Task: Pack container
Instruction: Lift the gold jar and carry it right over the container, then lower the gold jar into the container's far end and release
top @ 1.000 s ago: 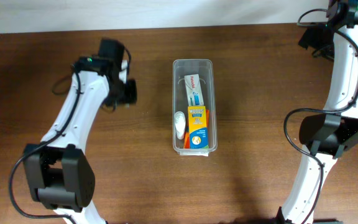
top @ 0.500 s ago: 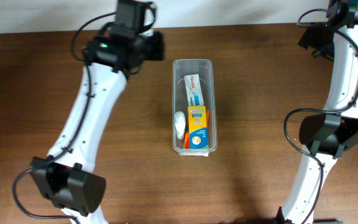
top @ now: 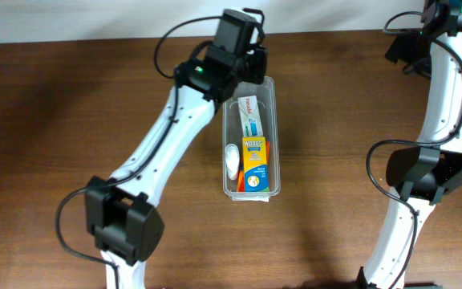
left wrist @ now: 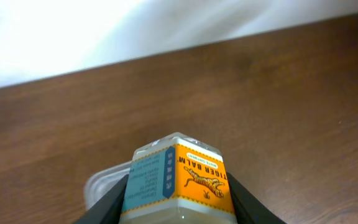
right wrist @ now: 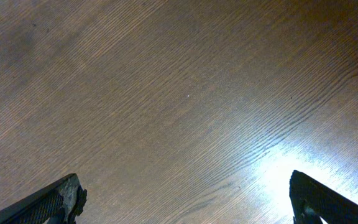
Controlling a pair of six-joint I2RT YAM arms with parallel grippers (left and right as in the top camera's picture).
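Left fingers (left wrist: 107, 208) pinch a Tiger Balm box (left wrist: 179, 180) above the far end of the container (top: 231, 120), which I see lying on the desk (top: 343, 120); right fingers (right wrist: 61, 199) stand spread, well right of the container.

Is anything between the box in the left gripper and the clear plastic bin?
Nothing visible does. The left gripper holds the orange and blue cardboard box over the far end of the long clear plastic container; the white Panadol box inside lies nearer the middle.

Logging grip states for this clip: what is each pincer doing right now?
Left pincer: shut on the Tiger Balm box.
Right pincer: open, holding nothing.
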